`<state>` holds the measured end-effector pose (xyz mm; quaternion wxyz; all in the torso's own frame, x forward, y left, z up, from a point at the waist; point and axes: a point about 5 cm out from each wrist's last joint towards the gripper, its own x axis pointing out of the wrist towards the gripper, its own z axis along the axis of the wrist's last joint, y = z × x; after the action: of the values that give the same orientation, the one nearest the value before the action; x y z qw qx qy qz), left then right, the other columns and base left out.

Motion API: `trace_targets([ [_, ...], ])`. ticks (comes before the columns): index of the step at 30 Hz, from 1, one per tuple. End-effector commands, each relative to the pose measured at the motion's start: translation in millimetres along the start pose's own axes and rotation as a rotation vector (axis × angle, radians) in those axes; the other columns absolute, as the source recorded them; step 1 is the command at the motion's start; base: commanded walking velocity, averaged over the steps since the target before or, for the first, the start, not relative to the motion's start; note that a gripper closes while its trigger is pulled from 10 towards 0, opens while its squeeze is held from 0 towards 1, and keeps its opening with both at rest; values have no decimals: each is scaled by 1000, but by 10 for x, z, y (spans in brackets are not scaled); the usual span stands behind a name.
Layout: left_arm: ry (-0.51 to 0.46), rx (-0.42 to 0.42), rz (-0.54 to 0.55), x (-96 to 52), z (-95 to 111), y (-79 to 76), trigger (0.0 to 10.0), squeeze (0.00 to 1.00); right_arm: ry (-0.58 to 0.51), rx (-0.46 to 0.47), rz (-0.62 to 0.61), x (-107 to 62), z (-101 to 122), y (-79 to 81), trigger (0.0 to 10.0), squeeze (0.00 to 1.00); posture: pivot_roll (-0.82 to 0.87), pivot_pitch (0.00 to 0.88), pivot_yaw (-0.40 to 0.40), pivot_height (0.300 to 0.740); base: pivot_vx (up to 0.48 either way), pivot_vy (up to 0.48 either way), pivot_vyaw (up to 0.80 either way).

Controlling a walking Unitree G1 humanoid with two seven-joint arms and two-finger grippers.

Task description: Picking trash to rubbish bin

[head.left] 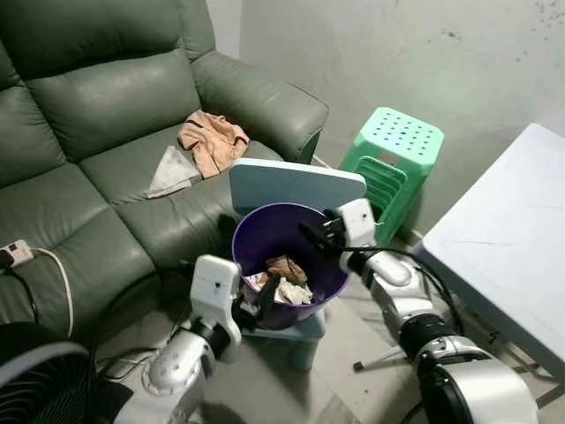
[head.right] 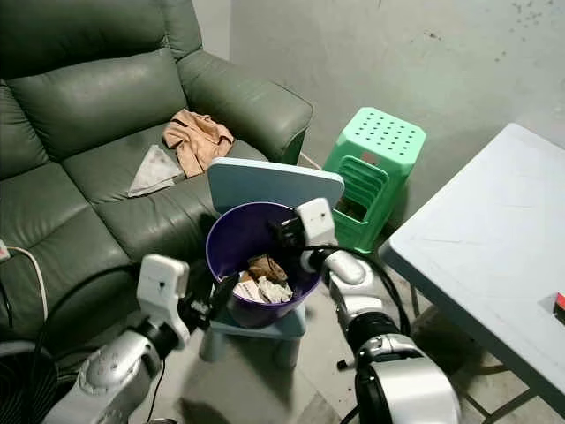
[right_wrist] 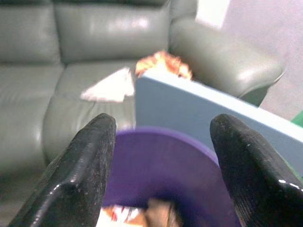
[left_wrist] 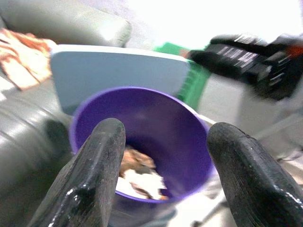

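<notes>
A purple rubbish bin (head.left: 269, 231) stands on the seat of a small light-blue chair (head.left: 296, 184) in front of the sofa. Crumpled brown and white trash (head.left: 287, 281) lies at its bottom. My left gripper (head.left: 262, 296) is at the bin's near left rim, open, with nothing between its fingers; the left wrist view looks past its fingers (left_wrist: 102, 156) into the bin (left_wrist: 156, 118). My right gripper (head.left: 313, 234) hovers over the bin's right rim, also open and holding nothing. In the right wrist view the bin (right_wrist: 161, 161) and the chair back (right_wrist: 199, 109) sit between that gripper's fingers.
A green leather sofa (head.left: 97, 106) fills the left, with a tan cloth (head.left: 212, 140) and a grey cloth (head.left: 172, 172) on its seat. A green plastic stool (head.left: 397, 155) stands by the wall. A white table (head.left: 512, 238) is at right. A fan (head.left: 40, 380) and power strip (head.left: 13, 254) are lower left.
</notes>
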<state>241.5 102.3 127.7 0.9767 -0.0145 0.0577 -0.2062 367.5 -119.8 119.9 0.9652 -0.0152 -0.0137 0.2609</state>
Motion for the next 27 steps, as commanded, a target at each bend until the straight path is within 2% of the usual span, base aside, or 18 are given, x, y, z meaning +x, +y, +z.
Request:
trace_targets([
  [1,2,35,25,22,-17,27,10000,0,-37,3,-37,-66,33,-112,10000,0,194,88,-161,740,0,0,0],
  [2,-19,54,48,54,23,105,10000,0,-75,9,-64,-90,85,-167,10000,0,185,81,-154,740,0,0,0],
  [4,-26,49,56,67,38,142,10000,0,-94,12,-75,-102,110,-191,10000,0,181,77,-150,740,0,0,0],
  [7,-86,74,147,140,132,400,10000,0,-192,7,-148,-226,220,-343,10000,0,156,47,-125,740,0,0,0],
  [10,-125,90,192,187,187,550,10000,0,-241,-25,-236,-351,271,-459,10000,0,145,33,-111,740,0,0,0],
  [13,-133,84,227,258,211,683,10000,0,-261,-12,-341,-512,267,-581,10000,0,133,13,-102,740,0,0,0],
  [17,-177,40,242,310,284,808,10000,0,-302,-17,-397,-717,281,-622,10000,0,105,0,-86,740,0,0,0],
  [20,-189,7,287,374,302,924,10000,0,-293,-17,-448,-838,246,-634,10000,0,92,0,-77,740,0,0,0],
  [25,-212,-14,284,427,350,969,10000,0,-236,-25,-513,-886,192,-625,10000,0,89,0,-76,740,0,0,0],
  [27,-230,-25,301,441,376,1025,10000,0,-222,-18,-539,-904,184,-586,10000,0,78,0,-69,740,0,0,-759],
])
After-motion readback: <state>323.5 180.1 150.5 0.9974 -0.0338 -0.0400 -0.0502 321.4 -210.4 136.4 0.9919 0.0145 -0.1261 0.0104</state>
